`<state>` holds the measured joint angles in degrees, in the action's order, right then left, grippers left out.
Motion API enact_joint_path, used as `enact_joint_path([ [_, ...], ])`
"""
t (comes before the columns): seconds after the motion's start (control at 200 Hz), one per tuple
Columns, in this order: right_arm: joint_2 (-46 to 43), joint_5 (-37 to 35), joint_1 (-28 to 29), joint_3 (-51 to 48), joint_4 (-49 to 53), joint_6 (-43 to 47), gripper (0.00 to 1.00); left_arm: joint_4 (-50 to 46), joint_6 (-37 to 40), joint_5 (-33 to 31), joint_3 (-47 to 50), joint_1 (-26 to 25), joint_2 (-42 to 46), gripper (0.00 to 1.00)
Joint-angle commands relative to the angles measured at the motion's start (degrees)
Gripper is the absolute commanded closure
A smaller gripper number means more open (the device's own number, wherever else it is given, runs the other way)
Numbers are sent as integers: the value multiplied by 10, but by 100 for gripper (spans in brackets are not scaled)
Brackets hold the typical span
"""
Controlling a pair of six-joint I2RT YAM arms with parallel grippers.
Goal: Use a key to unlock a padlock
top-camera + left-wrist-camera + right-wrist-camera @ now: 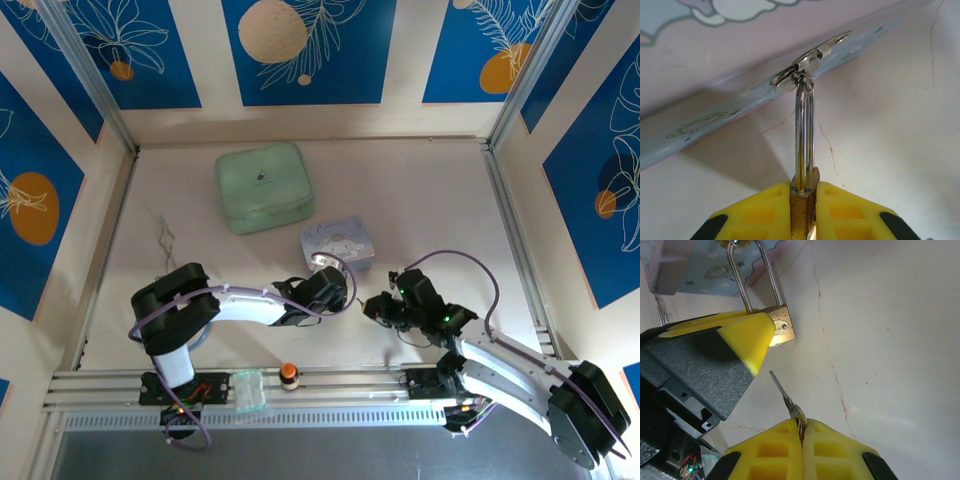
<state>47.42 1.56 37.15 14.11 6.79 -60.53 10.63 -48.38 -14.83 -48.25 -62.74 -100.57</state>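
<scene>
My left gripper [803,201] pinches the body of the small brass padlock [781,331], whose silver shackle hangs through the hasp [810,59] of the pastel cartoon tin [338,242]. My right gripper [801,436] is pressed together on the thin silvery metal key [782,389], its blade pointing at the padlock, near it but not touching.

Top external: bright, even, diffuse light from above. The table [430,200] reads clean, with only soft shadows under both arms. One blown-out white spot just beside the cartoon tin [338,240].

Left wrist: warmer and dimmer. The tin throws a wide grey shadow across the table toward the lens. Shackle [800,130] is sharp with specular streaks. The padlock [802,212] body and yellow pads [850,217] at the bottom edge go soft.

Right wrist: brightest feed, table evenly exposed upper right. Key [781,388] blade is crisp. Black gripper housing [685,370] is underexposed, detail lost lower left.
</scene>
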Motion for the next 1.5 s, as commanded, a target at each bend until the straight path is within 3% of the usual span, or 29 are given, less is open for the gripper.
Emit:
enact_joint_path([
  [0.0,11,13,-6,6,-24,-9,100,-37,-31,-18,-1,3,-5,88],
  [0.175,21,29,-16,3,-33,-27,100,2,-112,-15,34,3,3,89],
  [0.35,94,140,-48,-16,-133,-84,100,58,-217,-5,70,4,27,90],
  [0.475,133,162,-48,1,-149,-83,100,104,-278,-4,95,3,36,92],
  [0.82,221,231,-66,-5,-240,-110,100,308,-448,9,170,5,-5,100],
  [0.966,235,228,-76,-22,-281,-126,100,310,-474,1,173,4,-6,100],
  [1.496,200,204,-93,-25,-257,-144,100,306,-519,-20,177,4,-4,100],
])
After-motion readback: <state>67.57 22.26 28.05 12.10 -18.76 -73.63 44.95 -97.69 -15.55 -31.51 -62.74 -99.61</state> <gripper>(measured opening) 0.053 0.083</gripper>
